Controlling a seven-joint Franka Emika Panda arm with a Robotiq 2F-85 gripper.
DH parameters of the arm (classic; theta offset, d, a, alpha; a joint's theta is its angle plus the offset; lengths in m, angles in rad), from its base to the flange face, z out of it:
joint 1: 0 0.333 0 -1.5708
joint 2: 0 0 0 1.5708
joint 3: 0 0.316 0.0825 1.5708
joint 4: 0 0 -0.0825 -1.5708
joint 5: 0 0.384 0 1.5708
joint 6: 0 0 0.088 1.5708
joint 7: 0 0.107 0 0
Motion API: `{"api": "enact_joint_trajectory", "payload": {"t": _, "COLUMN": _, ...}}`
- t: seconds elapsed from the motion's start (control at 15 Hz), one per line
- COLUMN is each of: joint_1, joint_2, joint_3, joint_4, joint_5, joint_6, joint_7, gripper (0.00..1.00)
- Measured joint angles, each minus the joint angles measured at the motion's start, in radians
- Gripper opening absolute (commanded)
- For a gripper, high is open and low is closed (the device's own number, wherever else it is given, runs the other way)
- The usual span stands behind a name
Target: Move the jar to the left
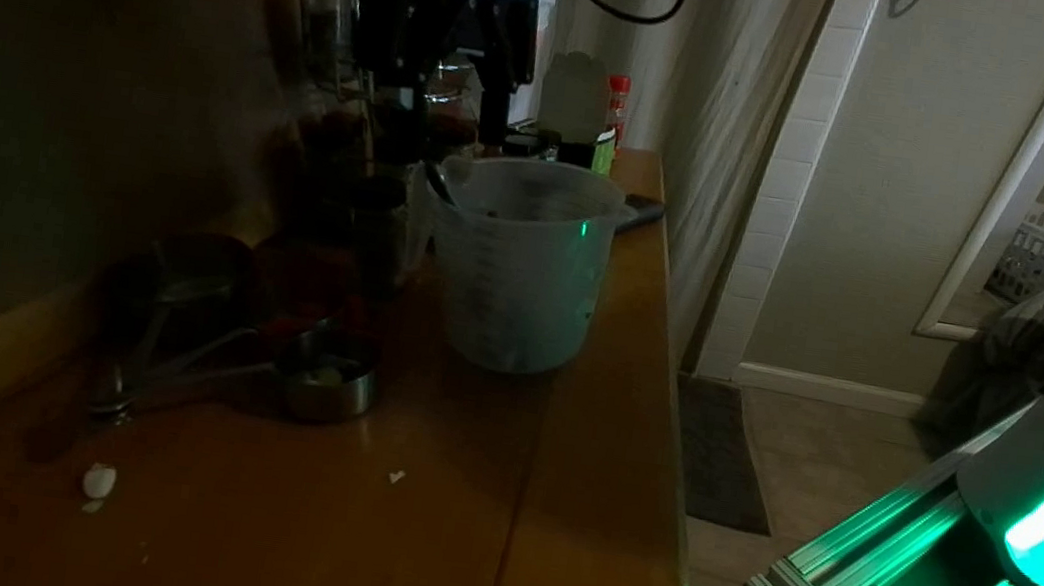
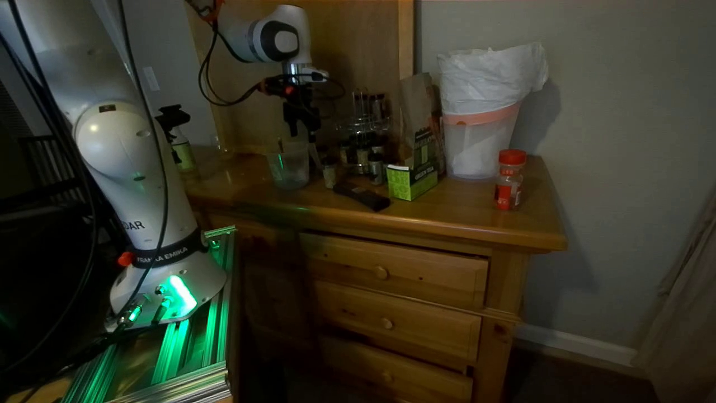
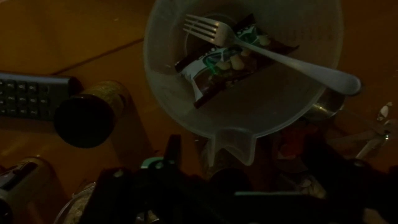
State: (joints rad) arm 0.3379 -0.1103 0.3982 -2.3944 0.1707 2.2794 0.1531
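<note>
The jar, a translucent milky-white jug (image 1: pixel 523 283), stands upright on the wooden top; it also shows in an exterior view (image 2: pixel 291 168). In the wrist view the jar (image 3: pixel 270 112) holds a dark snack packet (image 3: pixel 224 67) and a metal fork (image 3: pixel 279 59), whose handle lies over the rim. A spout or handle-like part juts from the rim toward my gripper (image 3: pixel 242 141). My gripper is open and empty, its dark fingers spread to either side of that part. In both exterior views the gripper (image 1: pixel 452 133) (image 2: pixel 302 137) hangs above the jar's rim level, pointing down.
A steel measuring cup (image 1: pixel 328 384) stands near the jar. A dark-lidded bottle (image 3: pixel 84 121) and a black remote (image 2: pixel 361 197) lie on its opposite side. A spice rack (image 2: pixel 363 129), green tea box (image 2: pixel 413 180), white-lined bin (image 2: pixel 481 134) and red-capped shaker (image 2: pixel 510 179) stand further along.
</note>
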Motion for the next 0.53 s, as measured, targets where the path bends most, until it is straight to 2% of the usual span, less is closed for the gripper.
{"api": "enact_joint_trajectory", "payload": {"t": 0.33, "joint_1": 0.005, "joint_2": 0.035, "joint_3": 0.018, "joint_4": 0.02, "joint_5": -0.125, "joint_6": 0.032, "joint_7": 0.148, "gripper": 0.99}}
{"api": "enact_joint_trajectory", "payload": {"t": 0.53, "joint_1": 0.005, "joint_2": 0.053, "joint_3": 0.017, "joint_4": 0.02, "joint_5": -0.147, "joint_6": 0.063, "joint_7": 0.203, "gripper": 0.87}}
